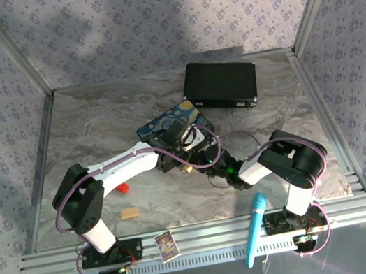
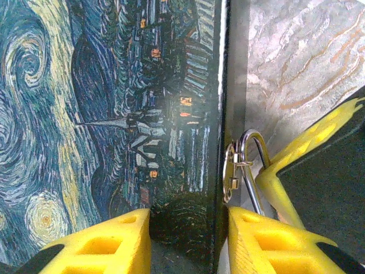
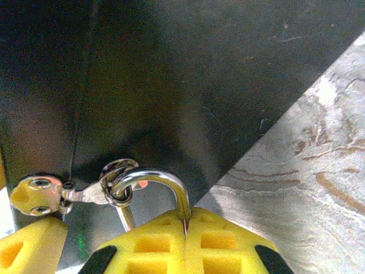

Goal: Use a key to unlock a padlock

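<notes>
table: grey marbled | black case lay far right | painted tin lay centre | red block, tan block — near left

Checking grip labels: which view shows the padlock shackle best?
Right wrist: the padlock shackle arches clear in close-up, legs running down into the shut right gripper. Left wrist shows it obliquely beside the painted tin. Top external: too small to tell.

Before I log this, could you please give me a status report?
Right fingers shut on padlock. Left fingers astride painted tin's edge, grip unclear. Shackle threaded through tin's hasp.
</notes>
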